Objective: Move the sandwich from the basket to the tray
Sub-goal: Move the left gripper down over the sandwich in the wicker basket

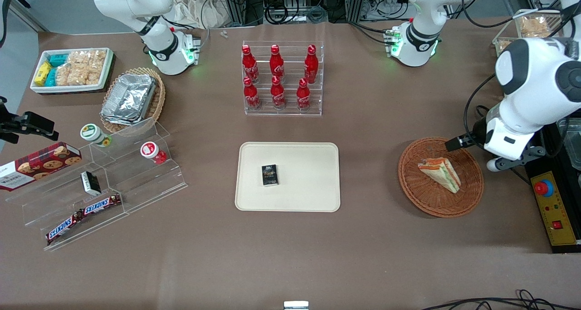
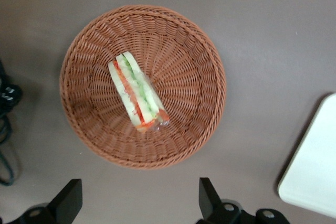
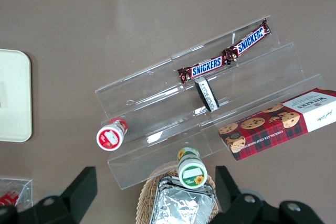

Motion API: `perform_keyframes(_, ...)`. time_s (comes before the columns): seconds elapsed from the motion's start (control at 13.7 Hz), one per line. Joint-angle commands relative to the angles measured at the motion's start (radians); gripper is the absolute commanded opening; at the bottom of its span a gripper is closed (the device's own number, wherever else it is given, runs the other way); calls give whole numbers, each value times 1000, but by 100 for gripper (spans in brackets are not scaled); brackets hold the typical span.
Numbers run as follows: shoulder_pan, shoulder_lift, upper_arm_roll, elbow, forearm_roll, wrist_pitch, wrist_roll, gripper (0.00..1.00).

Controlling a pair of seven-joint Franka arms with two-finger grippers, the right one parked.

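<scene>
Wicker basket under open hand

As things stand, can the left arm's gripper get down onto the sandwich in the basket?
Probably yes. The gripper hovers open above the basket, and the sandwich lies uncovered with nothing over it.

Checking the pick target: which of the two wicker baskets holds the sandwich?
The reddish-brown basket under the left gripper holds the sandwich; the tan basket holds foil containers.
</scene>
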Motion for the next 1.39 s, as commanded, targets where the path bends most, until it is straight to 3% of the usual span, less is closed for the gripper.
perform_keyframes(0.0, 7, -5, -7, -80, 12, 102, -51, 100)
perform_keyframes(0.36, 7, 66, -4, -147, 16, 260, -169, 100)
perform_keyframes(1.31, 24, 221, -1, -150, 19, 377, -333, 100)
